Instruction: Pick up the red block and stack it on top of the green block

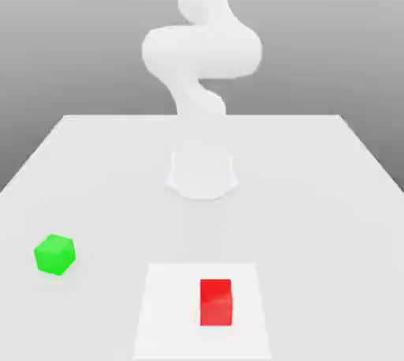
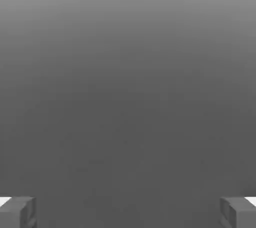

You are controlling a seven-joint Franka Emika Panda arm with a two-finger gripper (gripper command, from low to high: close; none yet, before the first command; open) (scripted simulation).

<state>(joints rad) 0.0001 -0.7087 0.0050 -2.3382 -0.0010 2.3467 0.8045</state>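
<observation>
The red block [image 1: 215, 302] stands near the front edge of the white table [image 1: 316, 193], inside a brighter white rectangle [image 1: 170, 312]. The green block [image 1: 54, 254] sits on the table at the exterior view's left, well apart from the red one. In the hand view, my gripper [image 2: 128, 212] is open: its two grey fingertips [image 2: 17, 212] stand far apart with nothing between them, in front of a plain grey background. Where the gripper stands relative to the blocks I cannot tell.
The white arm [image 1: 201, 51] rises from its round base [image 1: 202, 174] at the middle of the table and curves overhead. The table's far edge runs behind the base.
</observation>
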